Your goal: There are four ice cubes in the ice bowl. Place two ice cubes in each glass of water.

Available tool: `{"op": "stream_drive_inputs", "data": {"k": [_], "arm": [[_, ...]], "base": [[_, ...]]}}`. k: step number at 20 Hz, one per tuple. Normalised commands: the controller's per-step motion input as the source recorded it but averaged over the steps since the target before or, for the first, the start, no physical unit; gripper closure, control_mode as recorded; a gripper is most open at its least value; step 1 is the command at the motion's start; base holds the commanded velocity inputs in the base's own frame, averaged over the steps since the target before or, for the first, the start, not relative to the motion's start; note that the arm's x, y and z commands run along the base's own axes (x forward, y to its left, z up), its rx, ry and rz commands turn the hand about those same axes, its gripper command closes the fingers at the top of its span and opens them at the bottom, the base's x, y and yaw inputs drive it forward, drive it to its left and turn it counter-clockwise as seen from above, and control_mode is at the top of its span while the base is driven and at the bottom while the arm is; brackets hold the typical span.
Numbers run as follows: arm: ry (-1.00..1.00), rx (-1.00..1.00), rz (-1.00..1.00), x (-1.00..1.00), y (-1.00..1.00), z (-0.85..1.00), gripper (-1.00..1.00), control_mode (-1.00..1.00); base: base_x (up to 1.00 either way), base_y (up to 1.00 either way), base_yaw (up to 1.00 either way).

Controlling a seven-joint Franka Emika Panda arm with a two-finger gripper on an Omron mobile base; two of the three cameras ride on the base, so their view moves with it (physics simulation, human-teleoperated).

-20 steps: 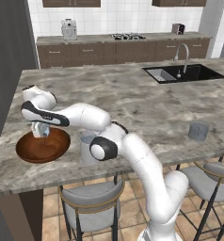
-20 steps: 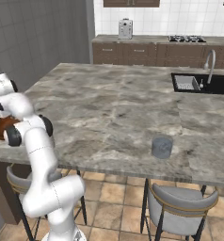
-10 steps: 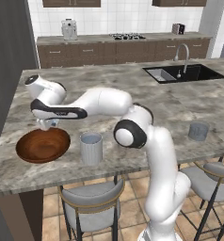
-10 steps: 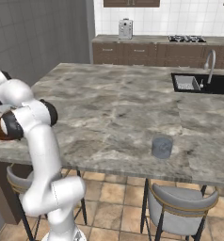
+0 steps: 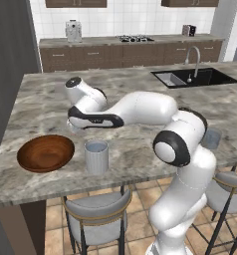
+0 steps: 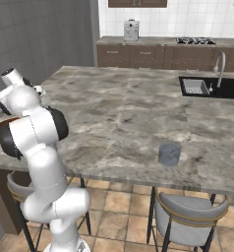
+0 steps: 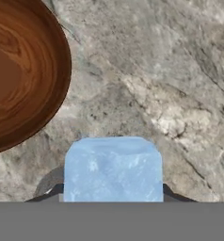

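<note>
Pale-blue ice cube (image 7: 113,169) pinched in jaws, over bare marble beside ice bowl (image 7: 20,70) rim.

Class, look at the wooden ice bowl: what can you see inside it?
The ice bowl shows bare glossy wood inside, with no ice cubes visible in the left base view. One ice cube sits between the jaws, above the counter. The hand view cuts off part of the bowl.

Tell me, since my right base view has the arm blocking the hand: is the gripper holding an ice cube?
Observer: Yes, the hand view shows an ice cube between the tips of the gripper.
Operator: Where is the hand?
Observer: In the left base view it hangs over the counter, behind the gap between the ice bowl and the near glass.
Operator: Over the glass yet?
Observer: No, the hand view looks down on counter beside the bowl's rim.
</note>
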Motion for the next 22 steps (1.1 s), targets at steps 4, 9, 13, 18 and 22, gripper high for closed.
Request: {"op": "stream_drive_inputs", "data": {"k": [4,9,13,18,22], "arm": [[0.14,0.15,-0.51,-0.01,-1.00,0.54,1.00,-1.00],[0.12,0.09,-0.57,0.00,-1.00,0.34,1.00,-1.00],[0.04,0.03,-0.56,-0.01,-1.00,0.02,1.00,-1.00],[0.00,0.01,-0.52,-0.14,-1.00,0.00,1.00,-1.00],[0.00,0.00,-0.49,-0.25,-1.00,-0.10,1.00,-1.00]], "base": [[0.00,0.00,0.00],[0.00,0.00,0.00],[0.00,0.00,0.00],[0.00,0.00,0.00],[0.00,0.00,0.00]]}}
